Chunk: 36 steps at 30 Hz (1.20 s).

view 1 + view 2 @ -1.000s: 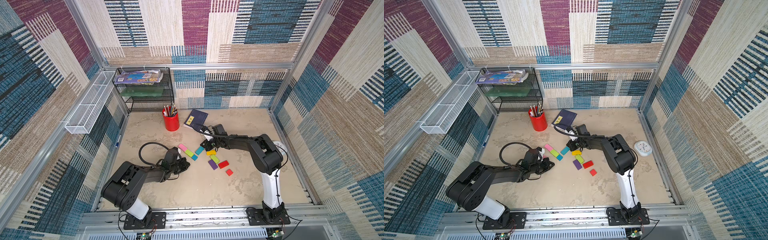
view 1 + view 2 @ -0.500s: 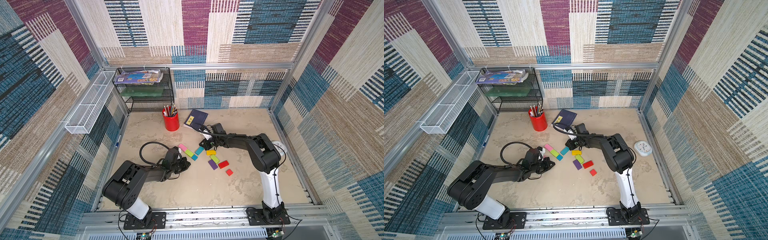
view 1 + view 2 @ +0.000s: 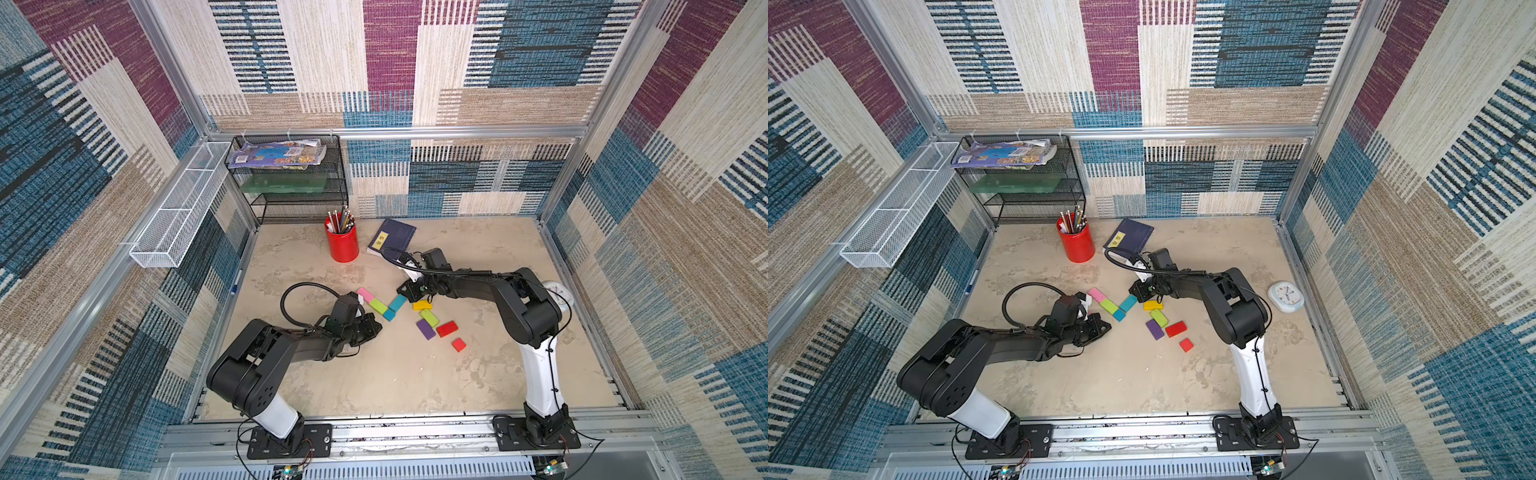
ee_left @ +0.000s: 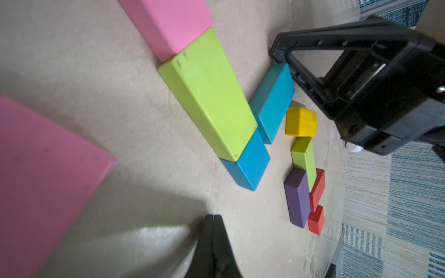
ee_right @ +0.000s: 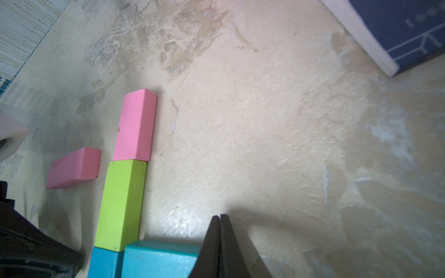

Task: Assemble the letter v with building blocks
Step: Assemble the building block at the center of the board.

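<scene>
Pink (image 3: 365, 294), lime (image 3: 379, 306) and a small teal square block (image 3: 390, 314) lie end to end in a slanted row. From the square a teal rectangle (image 3: 397, 302) slants up to the right. Loose to their right lie yellow (image 3: 422, 306), lime (image 3: 429, 318), purple (image 3: 426, 329), red (image 3: 447, 328) and a small red square (image 3: 459, 344). A second pink block (image 5: 73, 168) lies beside the row, under the left wrist. My left gripper (image 3: 374, 326) is shut and empty, just below the teal square. My right gripper (image 3: 405, 289), shut and empty, has its tips at the teal rectangle's (image 5: 159, 258) far end.
A navy book (image 3: 392, 239) and a red pencil cup (image 3: 342, 245) stand behind the blocks. A black wire shelf (image 3: 286, 183) fills the back left corner. A white clock (image 3: 1285, 296) lies at the right, behind the right arm.
The right gripper has edged slightly left towards the teal rectangle's far end. The teal rectangle has slid down-left to meet the teal square, and the left arm has moved slightly.
</scene>
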Each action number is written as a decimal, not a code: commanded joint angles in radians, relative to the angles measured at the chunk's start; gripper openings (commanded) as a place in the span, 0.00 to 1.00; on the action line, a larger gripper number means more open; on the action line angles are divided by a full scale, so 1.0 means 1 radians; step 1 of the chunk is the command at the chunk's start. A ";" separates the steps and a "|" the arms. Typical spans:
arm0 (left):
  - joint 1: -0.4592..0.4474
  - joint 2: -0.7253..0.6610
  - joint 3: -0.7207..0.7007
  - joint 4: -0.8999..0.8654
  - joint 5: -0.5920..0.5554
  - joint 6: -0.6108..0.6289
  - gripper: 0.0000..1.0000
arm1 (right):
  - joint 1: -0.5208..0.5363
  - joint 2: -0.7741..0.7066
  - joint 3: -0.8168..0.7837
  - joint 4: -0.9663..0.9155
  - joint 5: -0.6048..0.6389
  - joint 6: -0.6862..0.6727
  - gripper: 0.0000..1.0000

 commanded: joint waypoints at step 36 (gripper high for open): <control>-0.005 0.084 0.033 -0.033 0.018 0.013 0.00 | 0.007 0.012 -0.036 -0.118 0.025 0.004 0.08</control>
